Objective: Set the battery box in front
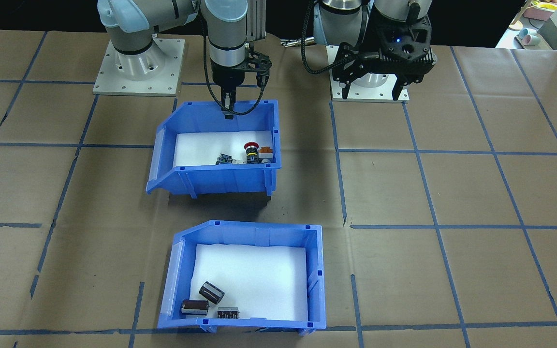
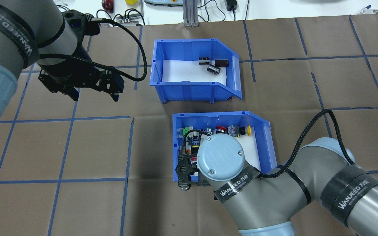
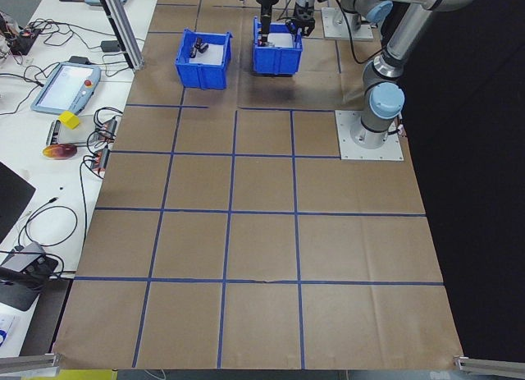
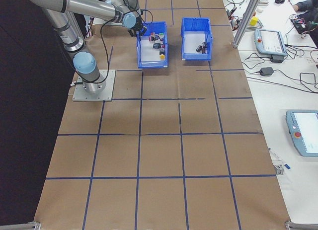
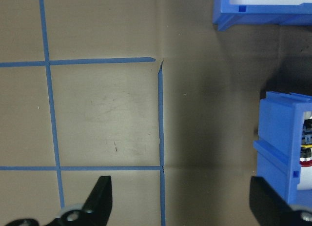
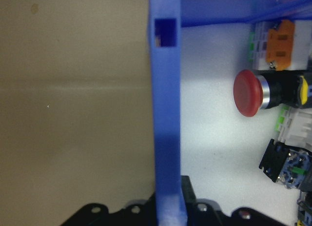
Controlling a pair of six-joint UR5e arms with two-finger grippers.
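Right end effector (image 1: 228,107) clamps switch bin (image 1: 213,147) wall | left end effector (image 2: 92,94) open, empty | battery box (image 1: 247,275) apart on desk (image 1: 452,193)

Smooth blue plastic is seen on the battery box (image 1: 259,232), lined in matt white foam (image 1: 254,275); the table (image 1: 452,193) is covered in matt brown paper.

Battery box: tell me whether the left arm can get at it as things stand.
Probably yes. The left hand hangs open over bare table beside the battery box, nothing between them. The right hand is busy on the switch bin wall.
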